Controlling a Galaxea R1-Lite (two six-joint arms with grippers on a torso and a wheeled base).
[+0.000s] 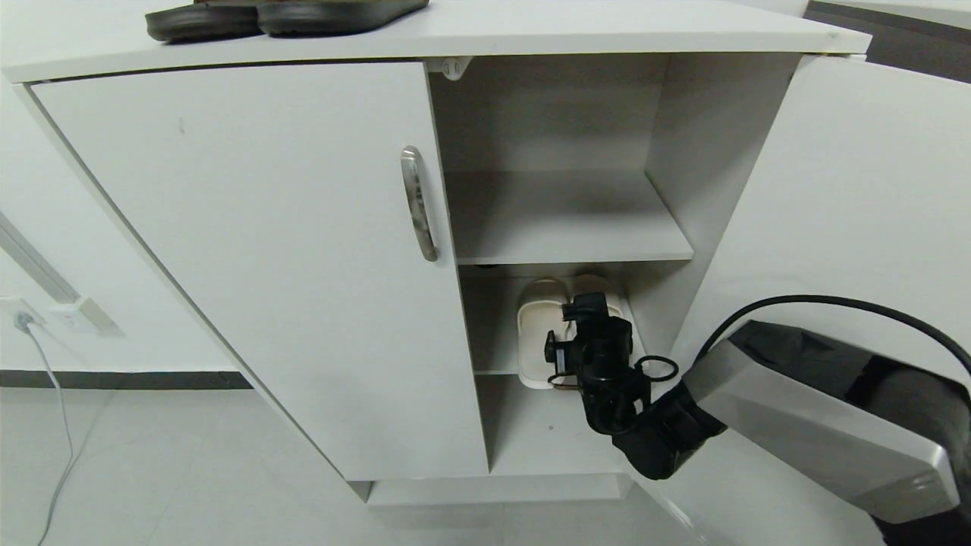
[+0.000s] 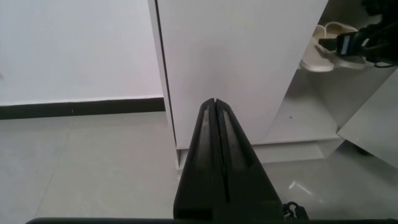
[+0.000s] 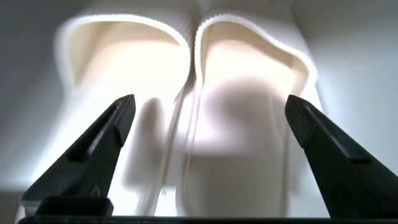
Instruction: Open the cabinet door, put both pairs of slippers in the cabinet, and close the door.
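closest in, the right arm (image 1: 819,409) reaches from the lower right into the open side of the white cabinet (image 1: 531,34). the right claw (image 1: 582,305) is at the middle shelf (image 1: 493,326) with its fingers (image 3: 93,155) spread wide apart, gripping nothing. the cream slippers (image 1: 535,334) lie side by side on that shelf, toes to the back wall, heels hanging a little over the front edge. in the right wrist view the pair sits between and just ahead of the two black fingers; whether either finger touches a slipper cannot be told.

the dark slippers (image 1: 281,15) rest on top of the cabinet, above the left door (image 1: 250,265). that door is shut, its metal handle (image 1: 419,203) upright along its inner edge. the right door (image 1: 850,189) is swung fully open. the upper shelf (image 1: 561,220) and the bottom compartment (image 1: 531,432) are bare.

the left claw (image 2: 214,102) has its fingers pressed together with nothing in them, low over the tiled floor (image 2: 81,168) and pointed at the base of the shut door. a wall socket (image 1: 19,318) with a grey cable (image 1: 61,432) is on the wall to the left.
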